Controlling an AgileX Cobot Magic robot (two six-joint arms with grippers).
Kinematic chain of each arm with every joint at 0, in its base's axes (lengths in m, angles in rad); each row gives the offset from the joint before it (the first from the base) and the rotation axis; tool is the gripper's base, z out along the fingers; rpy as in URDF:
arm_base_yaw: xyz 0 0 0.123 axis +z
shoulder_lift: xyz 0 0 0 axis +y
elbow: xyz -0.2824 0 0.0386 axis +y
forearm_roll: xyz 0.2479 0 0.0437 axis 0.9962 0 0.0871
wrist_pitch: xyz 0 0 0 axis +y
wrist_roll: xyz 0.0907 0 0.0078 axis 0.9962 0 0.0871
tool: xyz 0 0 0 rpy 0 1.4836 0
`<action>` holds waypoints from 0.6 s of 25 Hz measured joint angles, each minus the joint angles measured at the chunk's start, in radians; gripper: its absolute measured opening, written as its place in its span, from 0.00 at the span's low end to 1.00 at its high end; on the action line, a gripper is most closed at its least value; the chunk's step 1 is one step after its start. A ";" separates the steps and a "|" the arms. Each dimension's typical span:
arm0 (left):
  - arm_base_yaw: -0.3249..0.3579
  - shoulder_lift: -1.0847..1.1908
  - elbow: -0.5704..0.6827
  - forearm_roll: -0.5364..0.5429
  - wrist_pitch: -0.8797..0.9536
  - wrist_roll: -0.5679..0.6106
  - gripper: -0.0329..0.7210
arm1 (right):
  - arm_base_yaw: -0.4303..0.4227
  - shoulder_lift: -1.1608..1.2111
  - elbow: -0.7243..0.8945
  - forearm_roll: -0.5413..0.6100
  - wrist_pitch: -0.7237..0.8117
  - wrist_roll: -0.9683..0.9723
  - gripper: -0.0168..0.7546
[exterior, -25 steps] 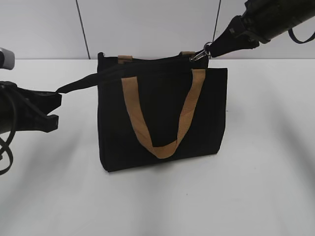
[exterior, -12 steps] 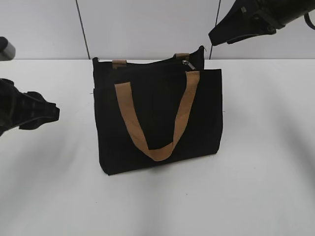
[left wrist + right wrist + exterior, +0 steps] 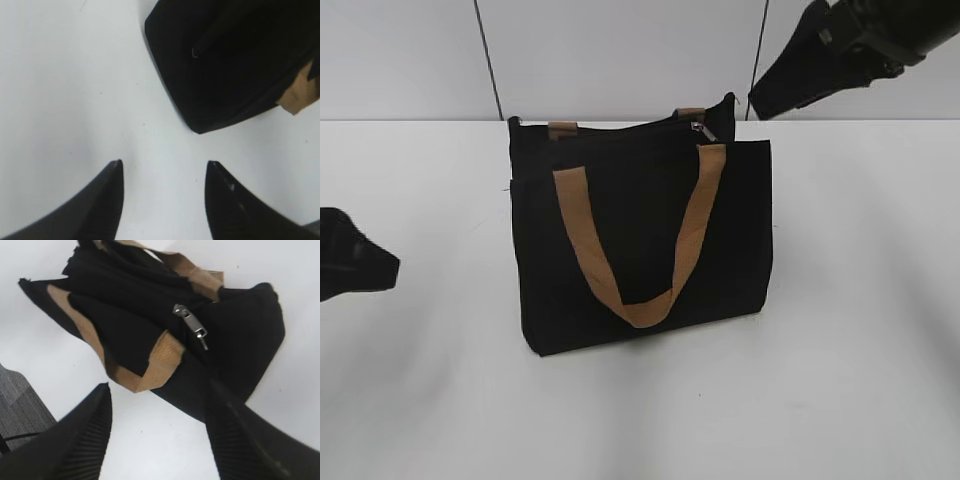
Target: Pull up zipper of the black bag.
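Observation:
The black bag [image 3: 640,240] stands upright at the table's middle, its tan strap handle [image 3: 582,235] hanging in a U on the front. The zipper runs along the top edge, and its silver slider and pull tab [image 3: 701,130] lie at the right end, free. My left gripper [image 3: 382,268] is open and empty, low at the left edge, well apart from the bag. In the left wrist view it [image 3: 164,165] hovers over bare table near a bag corner [image 3: 225,65]. My right gripper [image 3: 762,103] is open, raised above and right of the bag. In the right wrist view it [image 3: 159,390] looks down on the slider [image 3: 190,322].
The white table [image 3: 860,330] spreads around the bag on all sides. A pale wall with dark vertical seams [image 3: 488,60] stands behind. A grey surface [image 3: 20,405] shows at the left edge of the right wrist view.
Both grippers have let go: the left released a black strap end and drew back left and down; the right released the pull tab and rose away. The bag settled back.

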 joint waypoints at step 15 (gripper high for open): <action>0.000 -0.465 -0.001 0.142 0.327 -0.089 0.57 | 0.038 -0.465 0.465 -0.059 -0.067 0.096 0.62</action>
